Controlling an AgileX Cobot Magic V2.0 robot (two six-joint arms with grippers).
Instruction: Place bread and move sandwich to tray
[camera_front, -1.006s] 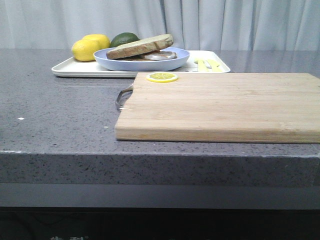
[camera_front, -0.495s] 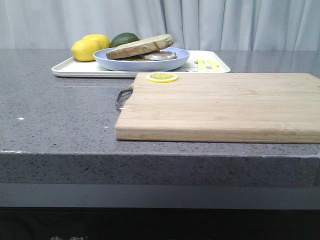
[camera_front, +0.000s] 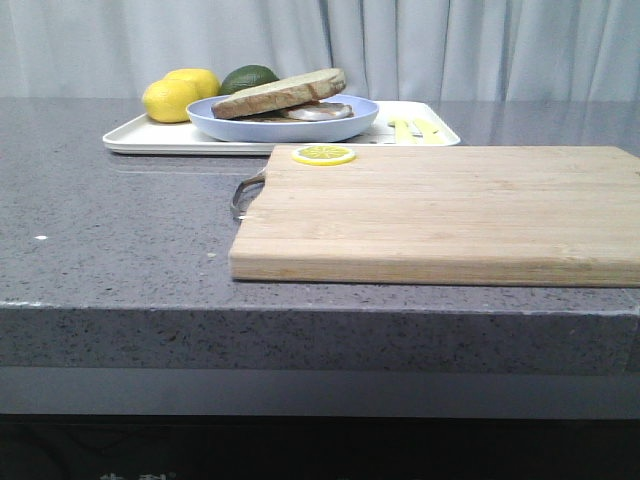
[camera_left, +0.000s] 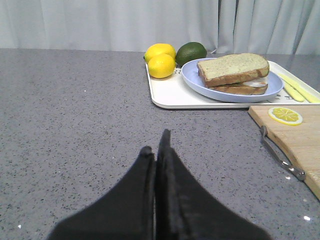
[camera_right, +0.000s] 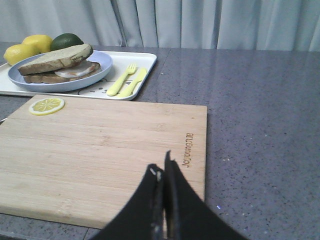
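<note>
The sandwich (camera_left: 234, 73), thick brown-crusted slices with pale greenish-cream faces enclosing white fried egg, rests on the round pale blue plate (camera_left: 197, 80) inside the flat white rectangular tray (camera_left: 170, 94). Left gripper (camera_left: 156, 148) and right gripper (camera_right: 161, 170) have fingers pressed together, holding nothing, the right above the wooden cutting board (camera_right: 110, 150).

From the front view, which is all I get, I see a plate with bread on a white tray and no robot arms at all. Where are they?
Observer: Both are pulled back. The left gripper is shut, empty, over bare counter.
Operator: And the other one?
Observer: The right gripper is shut too, at the near edge of the cutting board.
Operator: Is that one slice or a sandwich?
Observer: A sandwich: two slices with egg white between them, on the blue plate.
Operator: What's the yellow thing on the tray's right?
Observer: A small yellow fork and knife, side by side on the tray.
</note>
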